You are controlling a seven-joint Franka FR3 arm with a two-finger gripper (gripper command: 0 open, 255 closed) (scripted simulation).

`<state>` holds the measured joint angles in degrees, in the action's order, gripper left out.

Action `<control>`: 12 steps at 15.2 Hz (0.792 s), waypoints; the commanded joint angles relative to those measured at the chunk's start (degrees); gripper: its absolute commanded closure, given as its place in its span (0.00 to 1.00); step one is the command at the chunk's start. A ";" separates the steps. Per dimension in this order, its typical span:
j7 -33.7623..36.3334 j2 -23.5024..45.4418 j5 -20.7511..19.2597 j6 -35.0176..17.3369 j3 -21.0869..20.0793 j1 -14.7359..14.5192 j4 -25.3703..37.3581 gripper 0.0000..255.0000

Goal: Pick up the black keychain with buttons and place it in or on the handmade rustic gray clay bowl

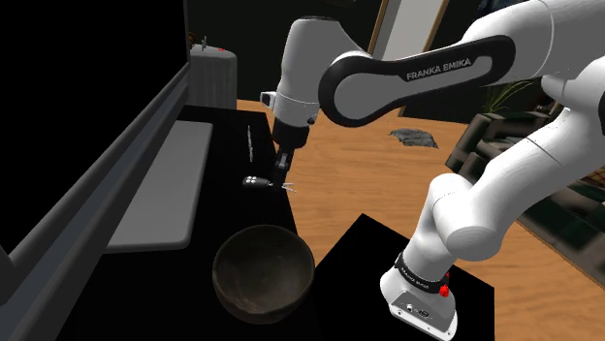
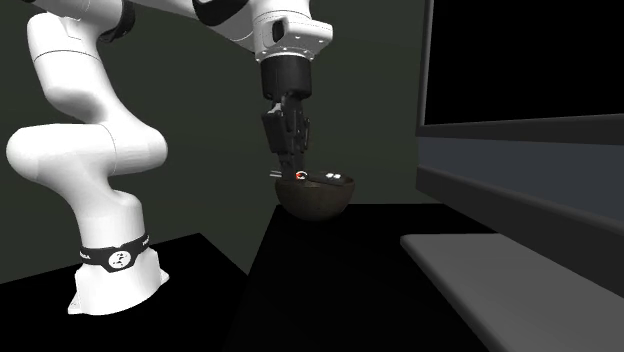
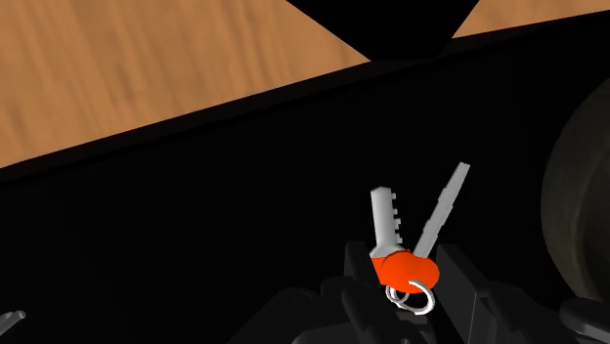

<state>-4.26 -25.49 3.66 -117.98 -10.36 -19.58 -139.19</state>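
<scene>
The keychain is a black fob with small buttons [image 1: 254,182], a ring, two silver keys [image 3: 386,220] and an orange key head [image 3: 404,266]. My gripper [image 1: 285,186] is shut on it at the orange head, fingers [image 3: 362,279] pressing from both sides. In the second exterior view the gripper [image 2: 293,172] holds the keychain [image 2: 335,177] above the black table. The dark grey rough bowl [image 1: 262,271] stands upright nearer the stand, apart from the gripper. Its rim [image 3: 582,215] curves in beside the keys, and in the second exterior view the bowl [image 2: 315,200] sits behind the gripper.
A flat grey slab [image 1: 160,189] lies on the black table [image 1: 218,208] at the shoulder view's left, below a dark screen. A grey box with a red button [image 1: 211,76] stands at the table's far end, and a thin pen-like stick [image 1: 249,143] lies nearby. Wooden floor [image 1: 368,184] borders the table.
</scene>
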 commanded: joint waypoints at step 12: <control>8.04 -2.90 2.60 7.02 -5.80 -3.47 4.40 1.00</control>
<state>2.24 -28.24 5.80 -111.57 -15.06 -22.46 -135.32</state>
